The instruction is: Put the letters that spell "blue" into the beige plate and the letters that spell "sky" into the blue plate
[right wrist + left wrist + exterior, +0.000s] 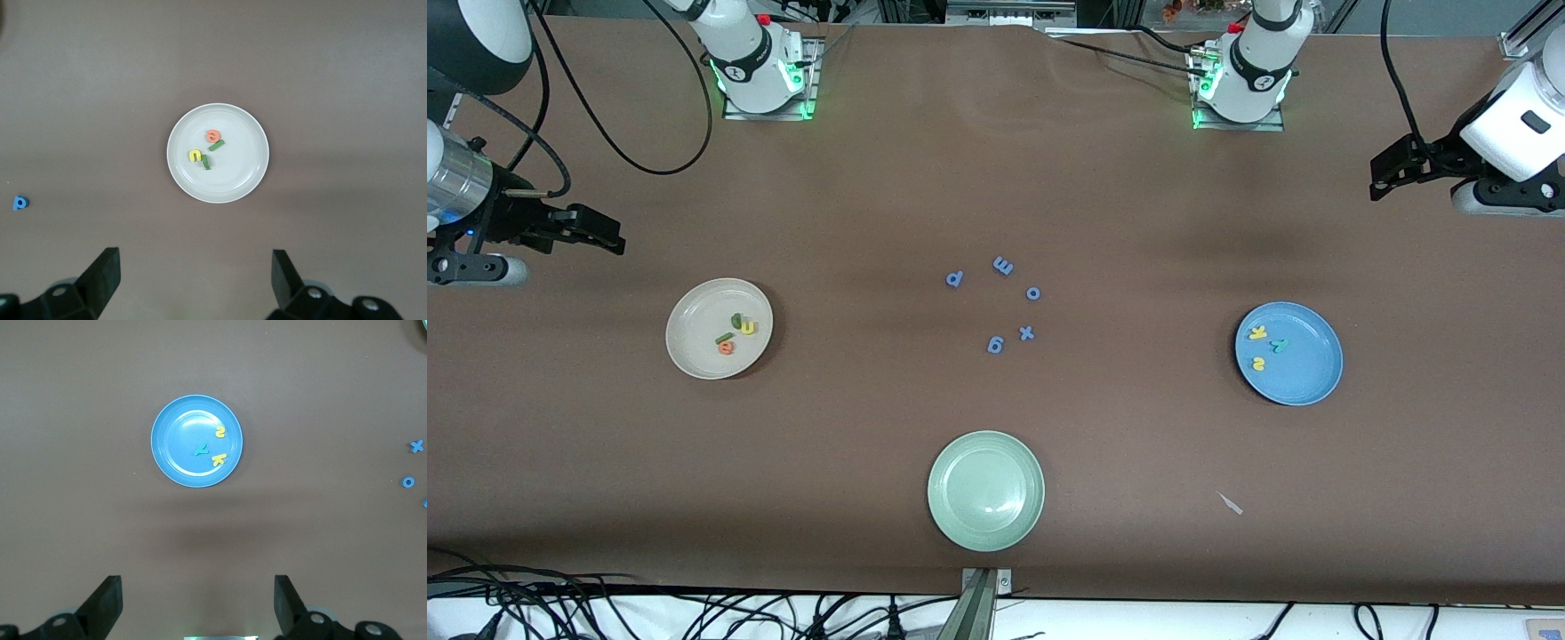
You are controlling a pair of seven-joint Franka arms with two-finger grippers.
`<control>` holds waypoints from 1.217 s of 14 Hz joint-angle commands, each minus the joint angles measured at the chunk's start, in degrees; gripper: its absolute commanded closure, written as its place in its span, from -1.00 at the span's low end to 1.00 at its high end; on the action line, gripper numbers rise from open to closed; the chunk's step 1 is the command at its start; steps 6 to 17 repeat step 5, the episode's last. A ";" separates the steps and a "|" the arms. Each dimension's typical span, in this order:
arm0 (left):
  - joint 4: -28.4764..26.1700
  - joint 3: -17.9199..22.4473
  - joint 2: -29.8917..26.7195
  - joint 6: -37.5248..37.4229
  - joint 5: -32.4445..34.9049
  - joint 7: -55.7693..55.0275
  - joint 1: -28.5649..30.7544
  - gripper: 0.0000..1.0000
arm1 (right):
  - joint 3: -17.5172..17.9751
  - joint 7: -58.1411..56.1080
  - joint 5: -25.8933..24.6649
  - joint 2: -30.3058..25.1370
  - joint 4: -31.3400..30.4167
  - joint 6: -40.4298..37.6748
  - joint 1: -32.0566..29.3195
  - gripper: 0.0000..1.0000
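The beige plate (694, 342) (240, 167) holds the orange "e" (726, 348), yellow "u" (747, 327), light-green "l" (723, 338) and dark green "b" (736, 319). In the blue plate (1303, 369) (180, 453) lie the yellow "k" (1257, 333), teal "y" (1280, 346) and yellow "s" (1258, 364). My left gripper (1378, 182) (198, 587) hangs open and empty over bare table at the left arm's end. My right gripper (609, 236) (195, 260) hangs open and empty at the right arm's end.
A pale green plate (985, 489) with nothing in it sits near the front edge. Several blue letters (1002, 265) are scattered mid-table between the two filled plates. A small white scrap (1231, 504) lies nearer the camera than the blue plate.
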 commanded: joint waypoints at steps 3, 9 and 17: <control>1.98 0.06 0.84 -1.46 -1.01 0.07 0.29 -1.00 | 0.66 0.40 -0.36 -0.37 0.51 1.20 -0.61 -1.00; 1.98 0.06 0.84 -1.46 -1.01 0.07 0.29 -1.00 | 0.66 0.32 -0.62 -0.37 0.51 1.20 -0.52 -1.00; 1.98 0.06 0.84 -1.46 -1.01 0.07 0.29 -1.00 | 0.66 0.32 -0.62 -0.37 0.51 1.20 -0.52 -1.00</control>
